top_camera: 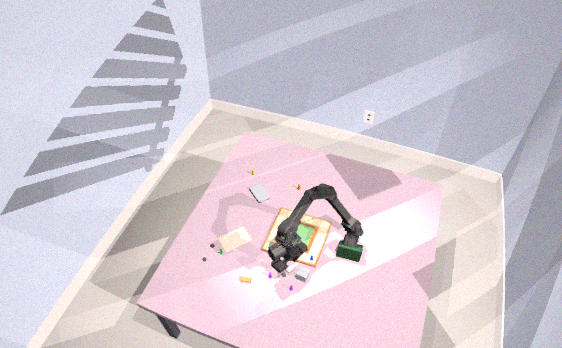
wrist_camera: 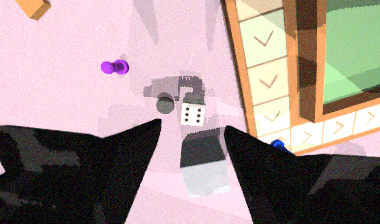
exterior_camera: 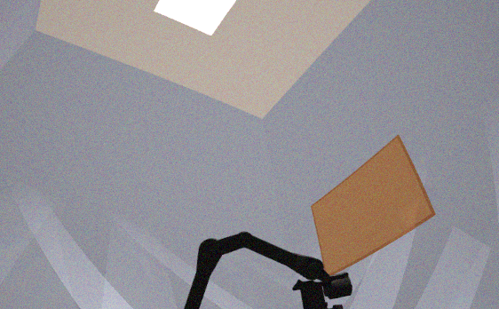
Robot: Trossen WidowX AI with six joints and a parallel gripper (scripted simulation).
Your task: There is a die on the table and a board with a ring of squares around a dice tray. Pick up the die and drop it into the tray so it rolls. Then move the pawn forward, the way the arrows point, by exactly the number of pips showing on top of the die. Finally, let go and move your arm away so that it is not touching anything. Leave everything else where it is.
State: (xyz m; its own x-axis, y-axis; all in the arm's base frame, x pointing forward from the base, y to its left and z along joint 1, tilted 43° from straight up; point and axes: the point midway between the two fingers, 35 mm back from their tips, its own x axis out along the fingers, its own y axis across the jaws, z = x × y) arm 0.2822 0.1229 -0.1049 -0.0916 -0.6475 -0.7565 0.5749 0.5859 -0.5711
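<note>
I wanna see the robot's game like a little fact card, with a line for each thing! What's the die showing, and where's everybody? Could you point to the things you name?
die: white (wrist_camera: 193, 114), on the table outside the board, six pips up
gripper: open (wrist_camera: 193, 125), nothing in it, fingertips on either side of the die in the wrist view
board: arrow squares (wrist_camera: 269, 81) around a green tray
tray: green floor (wrist_camera: 358, 47), no die seen in its visible part
blue pawn: on the board (top_camera: 311, 258) (wrist_camera: 277, 145), near a corner
purple pawns: two, off the board (top_camera: 270, 275) (wrist_camera: 114, 66) (top_camera: 291, 288)
</note>
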